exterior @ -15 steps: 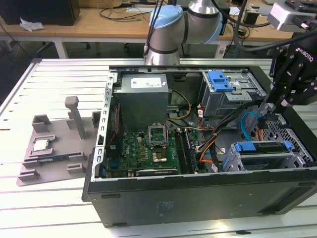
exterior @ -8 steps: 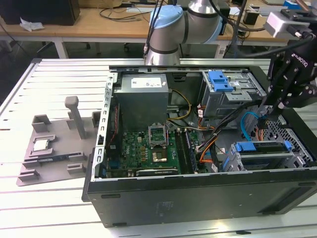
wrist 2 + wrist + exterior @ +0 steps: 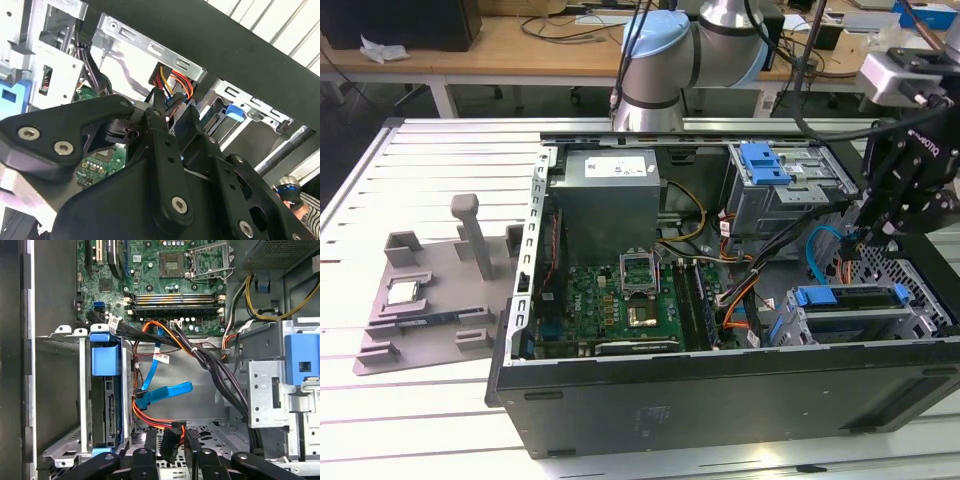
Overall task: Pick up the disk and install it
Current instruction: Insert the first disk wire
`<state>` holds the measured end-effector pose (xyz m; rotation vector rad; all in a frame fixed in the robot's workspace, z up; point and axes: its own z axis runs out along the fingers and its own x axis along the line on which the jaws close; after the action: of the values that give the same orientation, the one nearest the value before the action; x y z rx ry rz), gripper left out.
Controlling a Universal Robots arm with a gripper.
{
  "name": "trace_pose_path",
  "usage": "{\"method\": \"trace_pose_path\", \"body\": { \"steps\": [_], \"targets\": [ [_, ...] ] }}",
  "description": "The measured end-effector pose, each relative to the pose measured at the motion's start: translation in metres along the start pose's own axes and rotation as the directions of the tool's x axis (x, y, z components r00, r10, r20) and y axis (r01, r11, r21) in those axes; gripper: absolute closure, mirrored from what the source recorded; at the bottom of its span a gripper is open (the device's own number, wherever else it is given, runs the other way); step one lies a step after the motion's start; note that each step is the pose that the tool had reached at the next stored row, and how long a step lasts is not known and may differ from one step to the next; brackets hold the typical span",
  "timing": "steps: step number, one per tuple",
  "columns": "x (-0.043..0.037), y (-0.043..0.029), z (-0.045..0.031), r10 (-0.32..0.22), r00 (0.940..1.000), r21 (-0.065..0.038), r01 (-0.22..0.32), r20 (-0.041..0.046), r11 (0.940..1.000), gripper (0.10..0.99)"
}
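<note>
Poised inside the case (image 3: 720, 400) over a cable plug (image 3: 170, 442), gripper (image 3: 865, 238) just beside the disk (image 3: 106, 365) slotted edge-on, long axis down the drive cage (image 3: 82, 390); impossible to tell whether fingers are apart or clamped.

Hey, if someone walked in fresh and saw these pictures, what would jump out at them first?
An open computer case lies on the slatted table, its green motherboard exposed. The black claw hangs inside the case at the exterior view's right, above orange and blue cables. Beside them, a disk sits in its cage.
</note>
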<state>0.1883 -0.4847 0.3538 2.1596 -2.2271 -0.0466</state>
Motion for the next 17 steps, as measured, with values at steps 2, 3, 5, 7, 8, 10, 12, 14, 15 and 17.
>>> {"method": "trace_pose_path", "body": {
  "steps": [2,3,5,7,8,10,12,14,15,17],
  "targets": [
    [-0.0001,-0.0002,0.0026,0.0,1.0,0.0,0.0,-0.0013,1.0,0.725],
    [-0.0001,-0.0002,0.0027,0.0,1.0,0.0,0.0,-0.0059,1.0,0.725],
    [0.0,-0.0002,0.0027,0.0,1.0,0.0,0.0,-0.0059,1.0,0.725],
    [-0.0001,-0.0002,0.0027,0.0,1.0,0.0,0.0,-0.0057,1.0,0.725],
    [-0.0001,-0.0002,0.0027,0.0,1.0,0.0,0.0,-0.0057,1.0,0.725],
    [-0.0001,-0.0002,0.0027,0.0,1.0,0.0,0.0,-0.0055,1.0,0.871],
    [-0.0001,-0.0002,0.0027,0.0,1.0,0.0,0.0,-0.0054,1.0,0.918],
    [-0.0001,-0.0002,0.0027,0.0,1.0,0.0,0.0,-0.0052,1.0,0.918],
    [0.0,0.0002,0.0027,0.0,1.0,0.0,0.0,-0.0052,1.0,0.918],
    [0.0053,0.0107,0.0033,0.0,1.0,0.0,0.0,-0.0055,1.0,0.918]
  ]
}}
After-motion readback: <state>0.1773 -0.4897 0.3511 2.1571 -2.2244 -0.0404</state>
